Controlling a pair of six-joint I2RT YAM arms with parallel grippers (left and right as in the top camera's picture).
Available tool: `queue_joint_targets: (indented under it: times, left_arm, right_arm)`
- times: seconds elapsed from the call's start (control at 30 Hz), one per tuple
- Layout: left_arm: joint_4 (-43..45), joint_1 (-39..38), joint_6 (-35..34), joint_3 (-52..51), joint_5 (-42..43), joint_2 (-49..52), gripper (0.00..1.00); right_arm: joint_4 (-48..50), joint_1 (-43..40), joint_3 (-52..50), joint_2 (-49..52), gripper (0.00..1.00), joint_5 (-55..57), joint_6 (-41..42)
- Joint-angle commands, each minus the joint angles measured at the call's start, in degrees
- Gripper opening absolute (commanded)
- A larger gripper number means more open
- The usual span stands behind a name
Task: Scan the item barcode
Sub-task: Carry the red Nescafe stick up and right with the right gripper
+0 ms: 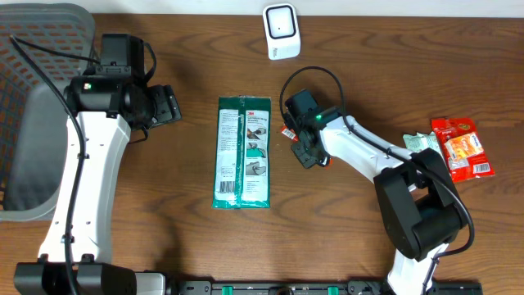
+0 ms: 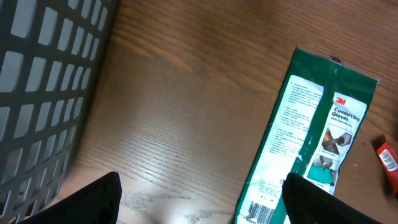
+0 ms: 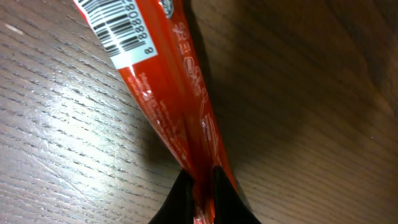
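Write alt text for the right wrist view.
The right gripper is shut on the middle of a slim red packet, seen close up. Its barcode label faces the camera at top left, over a wooden table.

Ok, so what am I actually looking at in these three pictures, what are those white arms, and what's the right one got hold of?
Those are two robot arms at a wooden table. One picture looks down from above; the other two come from a camera on each wrist. On the table lie a green glove pack, red snack packets and a white box, probably the scanner, with a grey basket at the left. The right gripper is shut on a slim red packet with a barcode. The left gripper is open, holding nothing.
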Motion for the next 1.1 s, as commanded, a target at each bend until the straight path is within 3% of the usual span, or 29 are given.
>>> queue_joint_targets:
  times: [0.0,0.07,0.13,0.23,0.53,0.57,0.7,0.87,1.07]
  left_arm:
    - [-0.24,0.24,0.11,0.52,-0.48,-0.17,0.83]
    - [-0.24,0.24,0.11,0.52,-0.48,-0.17,0.83]
    - [-0.24,0.24,0.11,0.52,-0.48,-0.17,0.83]
    - [-0.24,0.24,0.11,0.52,-0.48,-0.17,0.83]
    - [-0.24,0.24,0.11,0.52,-0.48,-0.17,0.83]
    - [-0.24,0.24,0.11,0.52,-0.48,-0.17,0.83]
    - [-0.24,0.24,0.11,0.52,-0.48,-0.17,0.83]
    - [-0.24,0.24,0.11,0.52,-0.48,-0.17,0.83]
    - [-0.24,0.24,0.11,0.52,-0.48,-0.17,0.83]
  right_arm:
    - [-0.44,0.94,-2.56,0.7,0.02,-1.01,-0.33]
    - [-0.42,0.94,-2.6,0.7,0.01,-2.1,-0.28]
    - [-0.33,0.81,-2.6,0.7,0.12,-4.13,-0.26]
    - [-0.48,0.83,-2.6,0.7,0.19,-4.44,-0.28]
    - [-0.46,0.83,-3.15,0.7,0.26,-3.61,-0.26]
    - [-0.44,0.83,-3.34,0.7,0.25,-3.58,-0.28]
    - [-0.13,0.81,-4.07,0.68,0.01,-4.61,2.03]
    - [-1.86,-0.31,-1.31,-3.43,0.01,-16.96,2.32]
    - [-1.77,-5.14,-1.18,-7.78,0.01,-30.88,8.33]
